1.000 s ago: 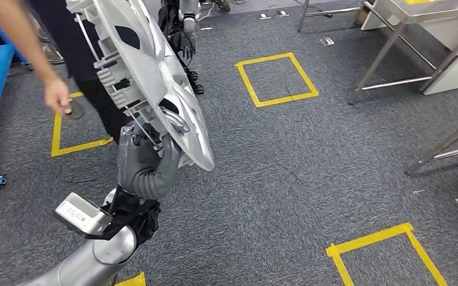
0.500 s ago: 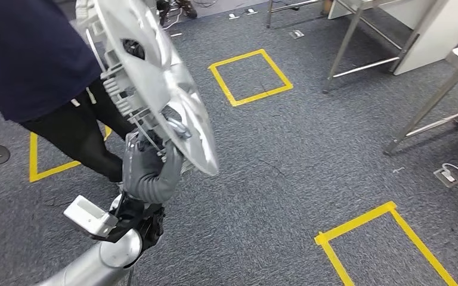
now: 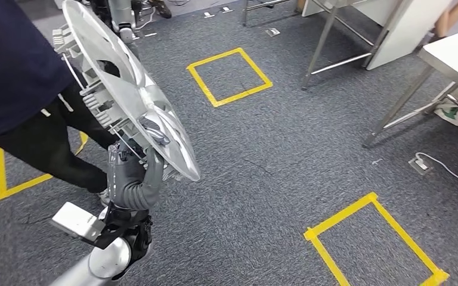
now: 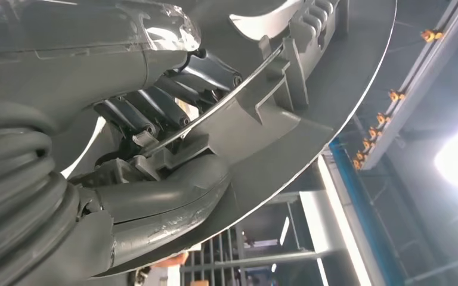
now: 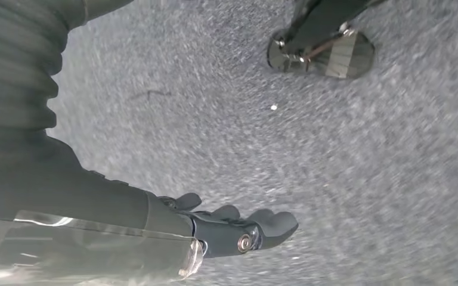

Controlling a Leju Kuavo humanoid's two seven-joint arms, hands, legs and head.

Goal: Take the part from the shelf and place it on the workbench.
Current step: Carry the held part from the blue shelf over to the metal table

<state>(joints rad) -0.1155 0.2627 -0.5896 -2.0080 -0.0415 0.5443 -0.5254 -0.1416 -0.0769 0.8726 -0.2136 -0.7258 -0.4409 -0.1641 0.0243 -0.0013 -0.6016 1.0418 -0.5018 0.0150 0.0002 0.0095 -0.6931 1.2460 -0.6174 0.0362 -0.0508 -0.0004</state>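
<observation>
The part (image 3: 125, 89) is a large silver wheel-cover-like disc with ribbed clips on its back. In the head view it is held up tilted at the left, above the grey carpet. My left hand (image 3: 132, 179) grips its lower edge from below. In the left wrist view the thumb (image 4: 161, 208) presses one face of the part (image 4: 310, 107) and the dark fingers (image 4: 155, 113) hook through its ribs. My right hand (image 5: 214, 229) hangs over the carpet with its fingers loosely stretched out and holds nothing. The white top of a workbench (image 3: 453, 50) shows at the far right.
A person in dark clothes (image 3: 12, 77) stands close at the left, right behind the part. Metal table legs (image 3: 328, 30) stand at the upper right. Yellow tape squares (image 3: 229, 77) mark the carpet. A floor socket with a cable (image 3: 420, 162) lies on the right.
The whole picture has shifted left, so the camera has turned right. The workbench top has come into view. The left hand still holds the part the same way.
</observation>
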